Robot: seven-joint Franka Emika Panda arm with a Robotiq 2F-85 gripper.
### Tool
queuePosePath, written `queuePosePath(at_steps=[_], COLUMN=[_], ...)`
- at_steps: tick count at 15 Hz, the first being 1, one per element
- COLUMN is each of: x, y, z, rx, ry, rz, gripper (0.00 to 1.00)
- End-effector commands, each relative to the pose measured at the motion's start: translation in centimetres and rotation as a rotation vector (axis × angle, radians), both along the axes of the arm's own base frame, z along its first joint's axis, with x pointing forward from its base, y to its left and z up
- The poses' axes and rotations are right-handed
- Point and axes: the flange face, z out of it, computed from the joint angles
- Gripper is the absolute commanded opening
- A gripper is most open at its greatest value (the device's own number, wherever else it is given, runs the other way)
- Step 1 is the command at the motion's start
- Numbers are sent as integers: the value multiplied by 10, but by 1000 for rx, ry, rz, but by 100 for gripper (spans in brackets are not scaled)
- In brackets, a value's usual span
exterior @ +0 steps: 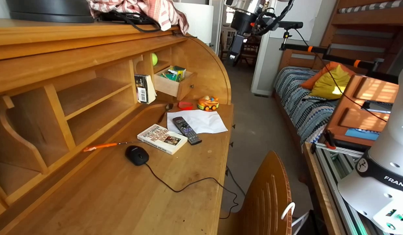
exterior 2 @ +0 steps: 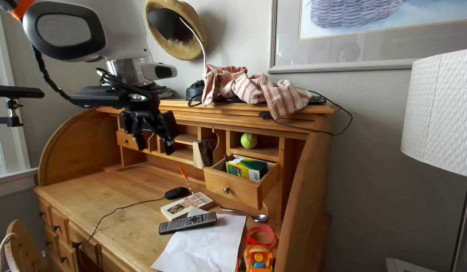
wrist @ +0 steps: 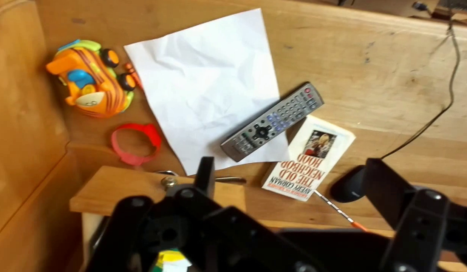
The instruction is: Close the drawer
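Note:
The drawer (exterior: 187, 85) of light wood is pulled out from the desk's cubby row. In an exterior view its front (exterior 2: 233, 189) with a round knob faces outward, and green and yellow boxes (exterior 2: 246, 169) stand inside. In the wrist view the drawer (wrist: 109, 187) lies at the lower left, partly hidden by a finger. My gripper (wrist: 290, 164) is open, its fingers wide apart with nothing between them. In an exterior view the gripper (exterior 2: 155, 146) hangs in the air, apart from the drawer. It also shows high up in an exterior view (exterior: 234, 55).
A remote (exterior 2: 188, 223), a paper sheet (exterior 2: 207, 245), a paperback (exterior 2: 186, 206), a mouse (exterior 2: 177, 193) and a spoon (exterior 2: 260, 218) lie on the desk. A red ring (exterior 2: 261, 236) and toy car (exterior 2: 258, 258) sit by the curved side wall (exterior 2: 305, 181). An upright book (exterior 2: 204, 153) stands beside the drawer.

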Motion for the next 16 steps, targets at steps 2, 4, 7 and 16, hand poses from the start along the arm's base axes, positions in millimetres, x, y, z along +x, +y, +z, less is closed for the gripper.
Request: queuePosePath(at_steps=[2,4,7,16], x=[1,3,10,47], y=[-2,0,-16,-87], z=[-5,-2,-17,-95], rx=[-4,-6,-6,-12], ry=[2,-3,17,-124], rz=[-5,-1,-59,-237], gripper=[100,100,100,100])
